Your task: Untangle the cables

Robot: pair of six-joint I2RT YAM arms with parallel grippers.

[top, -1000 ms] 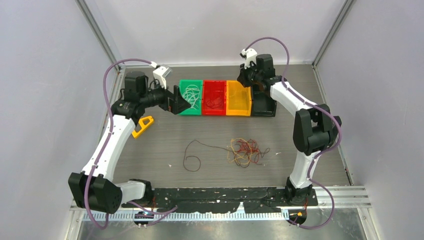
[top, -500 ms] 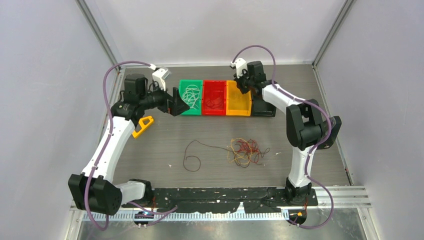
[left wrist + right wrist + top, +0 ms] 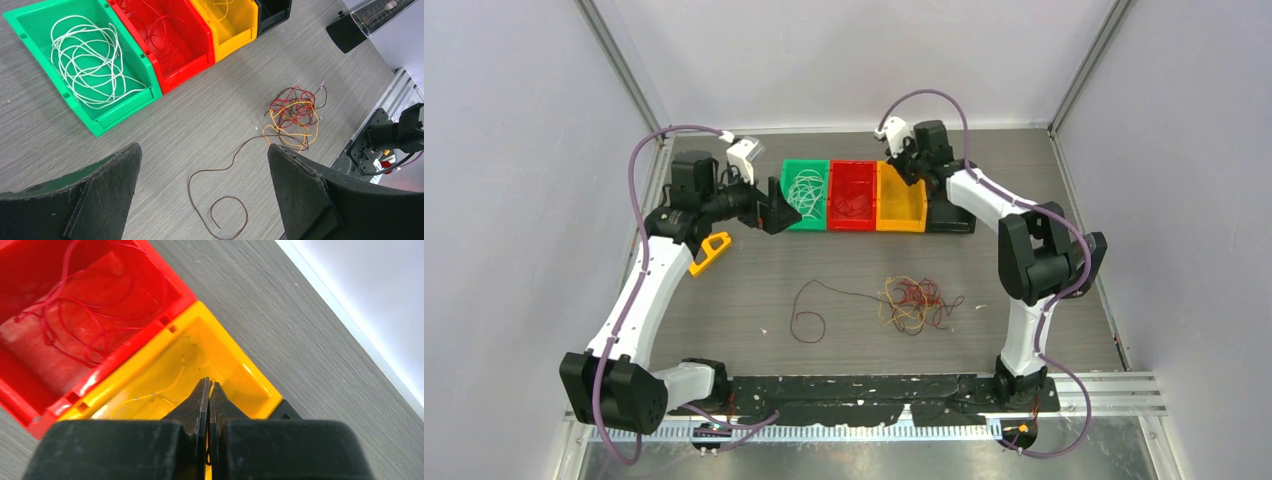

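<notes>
Your right hand (image 3: 209, 385) is pressed together above the yellow bin (image 3: 230, 342). Your left hand (image 3: 204, 148) gapes wide near the green bin (image 3: 127, 107); tangled cables (image 3: 912, 303) lie on the bench (image 3: 724, 290).

Top view: bright, even, diffuse light, only faint soft shadows on table (image 3: 854, 265); sharp, colours a bit washed. Left wrist view: well lit, crisp mid-frame, left fingers (image 3: 300, 190) slightly soft. Right wrist view: red bin (image 3: 172, 297) oversaturated, glare patches on yellow bin (image 3: 240, 372), right fingers (image 3: 197, 410) blurry up close, wall (image 3: 390, 290) blown white.
</notes>
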